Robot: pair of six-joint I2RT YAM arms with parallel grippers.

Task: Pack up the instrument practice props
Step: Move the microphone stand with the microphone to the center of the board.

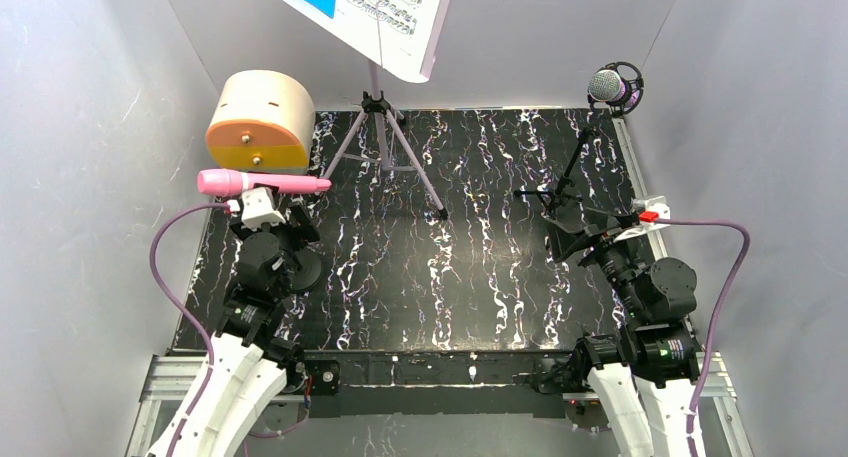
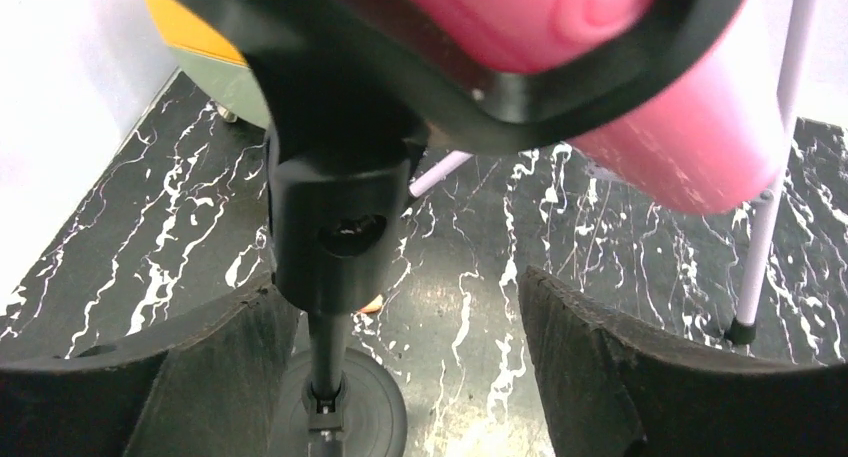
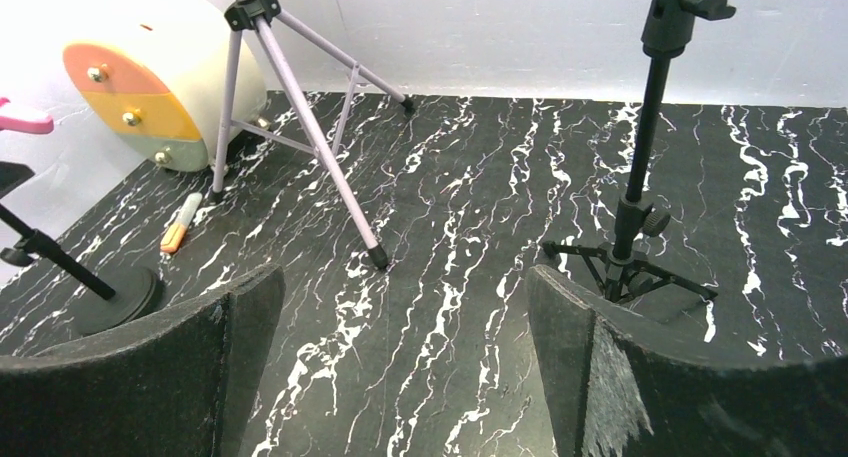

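Pink handheld microphone (image 2: 690, 147) fills the left wrist view. It lies horizontal in a black clip (image 2: 340, 207) on a round-base stand (image 2: 375, 417), at the left of the table (image 1: 450, 277). Left gripper (image 2: 400, 357) is open, fingers either side of the stand pole, below the clip. Right gripper (image 3: 400, 377) is open and empty, near the black tripod (image 3: 630, 267) carrying the purple mic (image 1: 612, 85), back right. Lilac music stand (image 1: 385, 142) with sheet music (image 1: 385, 12) is back centre, with a cream drum-shaped case (image 1: 258, 120) to its left.
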